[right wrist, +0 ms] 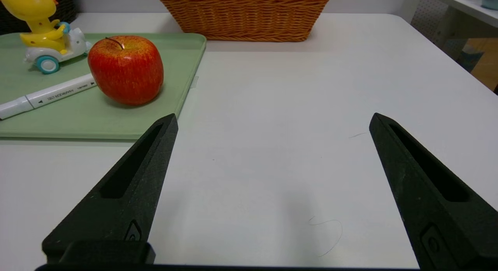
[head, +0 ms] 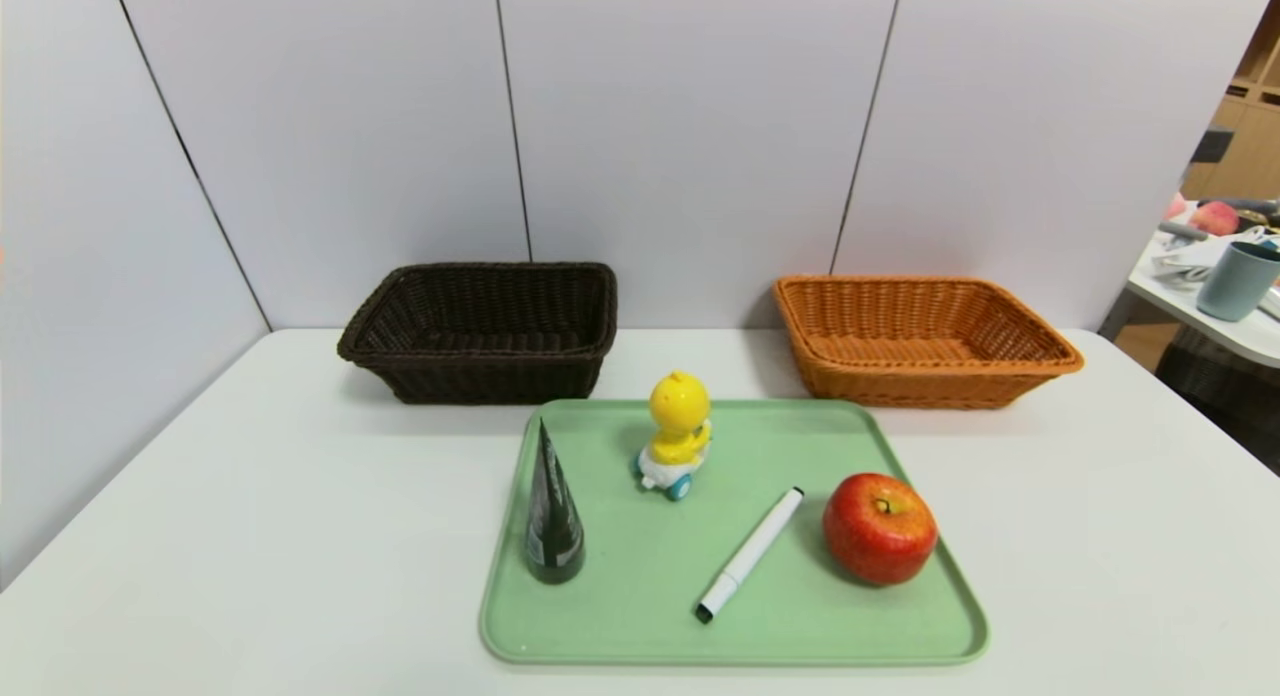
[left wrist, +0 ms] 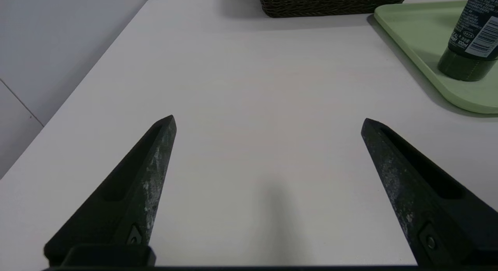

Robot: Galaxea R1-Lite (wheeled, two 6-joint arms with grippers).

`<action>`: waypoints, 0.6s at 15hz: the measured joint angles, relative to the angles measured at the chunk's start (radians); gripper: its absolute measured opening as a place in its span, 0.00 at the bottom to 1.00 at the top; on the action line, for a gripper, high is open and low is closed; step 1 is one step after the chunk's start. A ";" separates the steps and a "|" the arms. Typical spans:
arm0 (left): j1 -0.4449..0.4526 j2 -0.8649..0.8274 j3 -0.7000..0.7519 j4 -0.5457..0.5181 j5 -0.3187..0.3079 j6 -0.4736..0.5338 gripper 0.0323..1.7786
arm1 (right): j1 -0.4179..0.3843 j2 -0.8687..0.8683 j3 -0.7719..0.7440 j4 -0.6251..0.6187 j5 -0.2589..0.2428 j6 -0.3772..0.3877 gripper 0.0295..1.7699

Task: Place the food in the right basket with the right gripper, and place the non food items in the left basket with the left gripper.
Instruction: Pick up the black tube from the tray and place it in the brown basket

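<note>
A red apple [head: 880, 528] [right wrist: 125, 69] rests on the right side of a green tray [head: 620, 626]. On the same tray stand a dark green tapering tube [head: 553, 511] [left wrist: 472, 33] and a yellow duck toy [head: 677, 431] [right wrist: 42, 33], and a white marker [head: 750, 554] [right wrist: 46, 95] lies flat. The dark brown left basket [head: 485, 328] [left wrist: 330, 2] and the orange right basket [head: 920, 338] [right wrist: 245, 14] sit at the back. My left gripper [left wrist: 268, 121] hangs open over bare table left of the tray. My right gripper [right wrist: 272, 119] hangs open over bare table right of the tray. Neither arm shows in the head view.
The white table [head: 200, 536] meets grey wall panels behind the baskets. Its right edge drops off toward a side table [head: 1215, 306] carrying a grey cup [head: 1238, 281] and clutter.
</note>
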 joint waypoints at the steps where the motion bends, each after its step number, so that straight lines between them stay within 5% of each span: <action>1: 0.000 0.000 0.000 0.000 0.000 0.000 0.95 | 0.000 0.000 0.000 0.000 0.000 0.001 0.96; 9: 0.000 0.000 0.000 0.000 0.000 0.000 0.95 | 0.000 0.000 0.000 0.000 0.001 -0.001 0.96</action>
